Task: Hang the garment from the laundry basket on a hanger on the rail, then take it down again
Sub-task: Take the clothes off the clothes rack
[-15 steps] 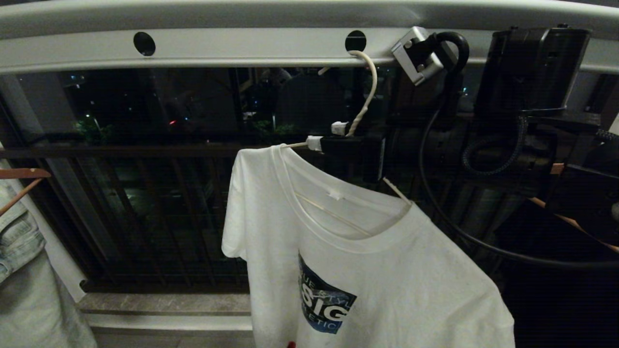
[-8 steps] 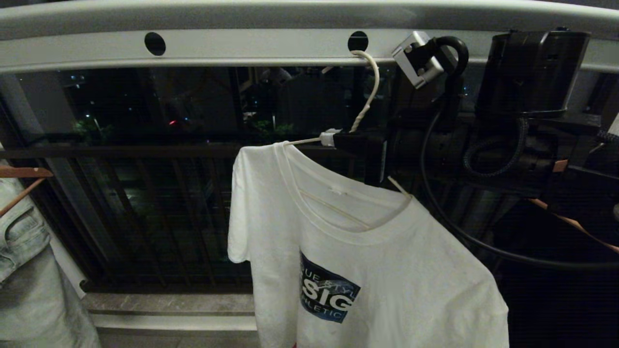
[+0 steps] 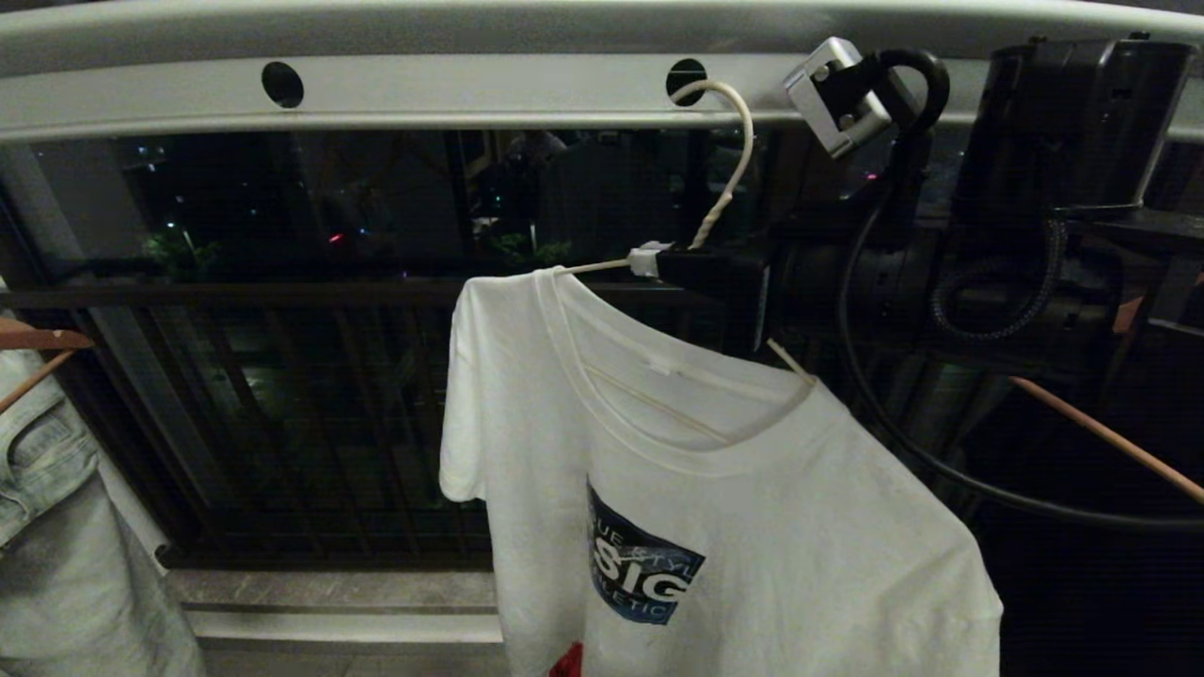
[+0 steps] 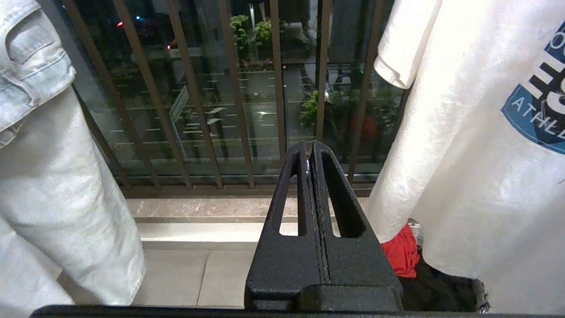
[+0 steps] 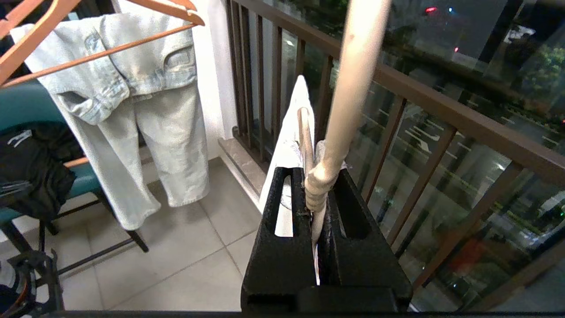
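The garment (image 3: 752, 489), a white T-shirt with a dark blue chest print, hangs on the thin off-white hanger (image 3: 729, 150). The hanger's hook reaches into a round hole of the pale grey rail (image 3: 470, 89). My right gripper (image 3: 658, 261) comes in from the right, level with the collar, and is shut on the hanger's twisted neck (image 5: 315, 181). In the right wrist view the right gripper (image 5: 315, 170) pinches that neck, with the garment (image 5: 289, 145) just beyond. My left gripper (image 4: 310, 148) is shut on nothing, parked low beside the garment (image 4: 463, 154). The laundry basket is partly in view behind the T-shirt.
A pale denim garment (image 3: 47, 527) hangs at the left on a brown wooden hanger (image 5: 88, 53). Another wooden hanger (image 3: 1101, 432) shows at the right. Dark balcony railing bars (image 4: 234, 88) and a stone sill stand behind. A red cloth (image 4: 399, 256) lies low behind the T-shirt.
My right gripper's fingers have closed on the hanger's neck. The hook now sits a little higher against the rail's hole. The left arm has not moved.
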{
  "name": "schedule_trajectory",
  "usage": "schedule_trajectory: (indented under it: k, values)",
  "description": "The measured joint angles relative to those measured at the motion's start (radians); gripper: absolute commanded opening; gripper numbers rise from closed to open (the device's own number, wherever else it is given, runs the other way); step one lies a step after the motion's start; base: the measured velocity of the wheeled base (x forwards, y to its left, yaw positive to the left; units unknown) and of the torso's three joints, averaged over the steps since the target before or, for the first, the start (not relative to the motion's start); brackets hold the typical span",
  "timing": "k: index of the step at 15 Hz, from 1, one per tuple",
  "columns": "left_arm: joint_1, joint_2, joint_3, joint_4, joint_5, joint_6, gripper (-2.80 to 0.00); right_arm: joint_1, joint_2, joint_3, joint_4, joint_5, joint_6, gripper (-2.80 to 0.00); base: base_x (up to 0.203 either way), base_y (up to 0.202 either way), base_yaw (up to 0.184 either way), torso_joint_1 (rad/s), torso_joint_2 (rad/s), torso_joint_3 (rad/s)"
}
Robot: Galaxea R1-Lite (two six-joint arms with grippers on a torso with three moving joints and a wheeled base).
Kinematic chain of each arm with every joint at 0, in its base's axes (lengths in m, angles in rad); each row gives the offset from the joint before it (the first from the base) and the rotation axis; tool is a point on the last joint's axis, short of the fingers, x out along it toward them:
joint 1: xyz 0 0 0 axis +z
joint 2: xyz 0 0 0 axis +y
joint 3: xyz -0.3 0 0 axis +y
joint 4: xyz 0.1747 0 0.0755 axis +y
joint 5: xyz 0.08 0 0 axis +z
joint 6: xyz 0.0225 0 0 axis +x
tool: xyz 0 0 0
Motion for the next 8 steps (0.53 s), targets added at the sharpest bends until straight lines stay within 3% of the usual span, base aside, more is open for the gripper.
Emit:
schedule_trajectory:
  k: [8]
  values:
    - [0.000, 0.000, 0.000, 0.000, 0.000, 0.000, -2.80, 0.043, -0.057, 0.019, 0.004, -0.026, -0.003, -2.80, 0.000, 0.000, 0.000, 0.000, 0.00, 0.000]
